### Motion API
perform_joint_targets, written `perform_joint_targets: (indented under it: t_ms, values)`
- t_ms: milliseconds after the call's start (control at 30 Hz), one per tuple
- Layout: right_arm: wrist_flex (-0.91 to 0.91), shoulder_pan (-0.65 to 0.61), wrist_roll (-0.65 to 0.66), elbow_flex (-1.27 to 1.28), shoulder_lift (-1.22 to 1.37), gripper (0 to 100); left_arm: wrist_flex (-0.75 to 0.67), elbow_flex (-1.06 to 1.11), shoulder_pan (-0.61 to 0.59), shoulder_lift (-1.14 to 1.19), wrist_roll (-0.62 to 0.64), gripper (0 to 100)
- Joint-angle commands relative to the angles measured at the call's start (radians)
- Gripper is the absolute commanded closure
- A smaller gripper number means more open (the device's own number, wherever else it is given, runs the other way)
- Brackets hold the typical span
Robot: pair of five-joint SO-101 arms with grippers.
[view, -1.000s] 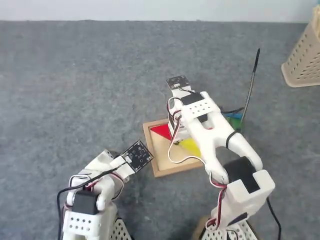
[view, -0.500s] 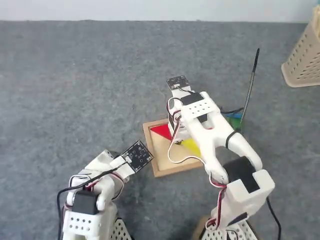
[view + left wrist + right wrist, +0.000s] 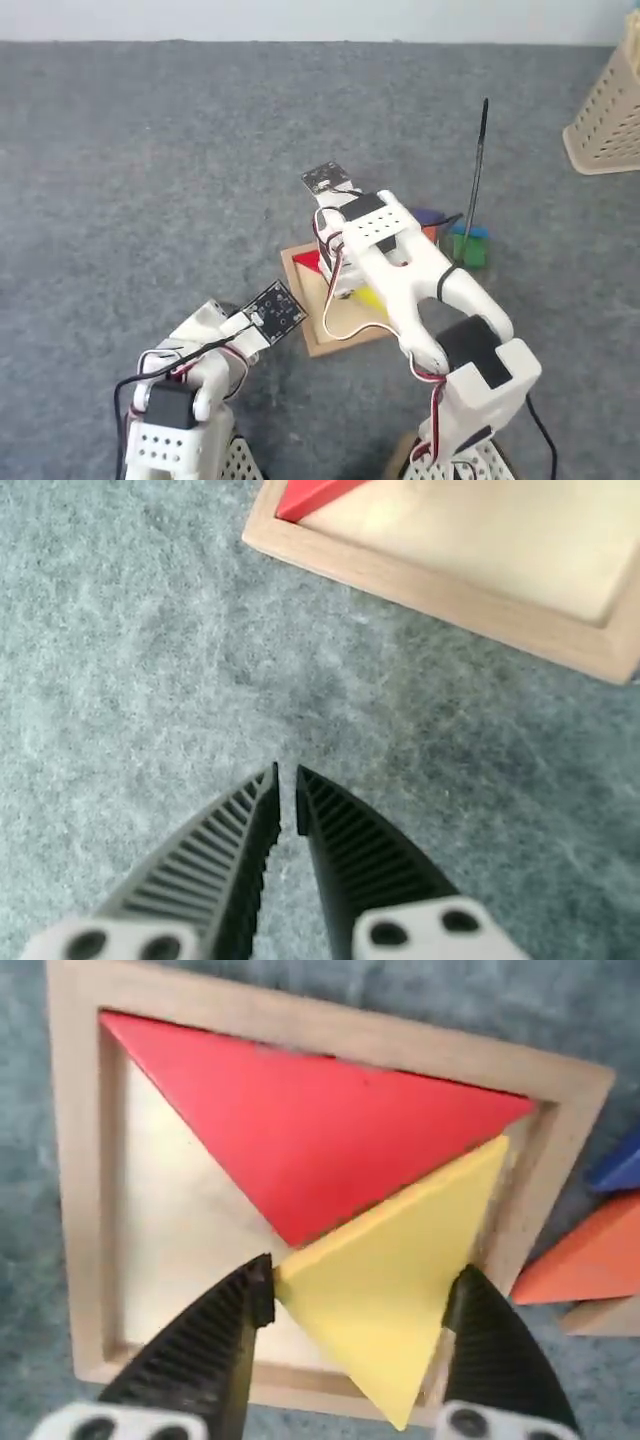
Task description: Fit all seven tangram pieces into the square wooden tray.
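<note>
The right claw [image 3: 362,1280] flanks the yellow triangle [image 3: 390,1335] at 2 edges. It looks light, hard and slippery. The left claw [image 3: 286,773] is clenched, empty.

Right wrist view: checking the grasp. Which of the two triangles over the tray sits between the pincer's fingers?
The yellow triangle: the right pincer has its fingers flanking it on both sides. The red triangle lies flat beyond the fingertips.
</note>
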Motion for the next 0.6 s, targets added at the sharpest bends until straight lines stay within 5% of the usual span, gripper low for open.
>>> perform_joint_targets:
  t_ms: [0,300,567]
  values:
    - [-0.001,0.021,0.02,-0.049,-0.044,73.9,0.005,-0.01,0.003,-0.017,-0.011,97]
    - [-0.001,0.025,0.018,-0.054,-0.071,74.5,0.005,-0.01,0.003,-0.017,-0.011,97]
    - [-0.018,0.173,0.015,-0.038,-0.171,85.6,0.005,-0.01,0.003,-0.017,-0.011,97]
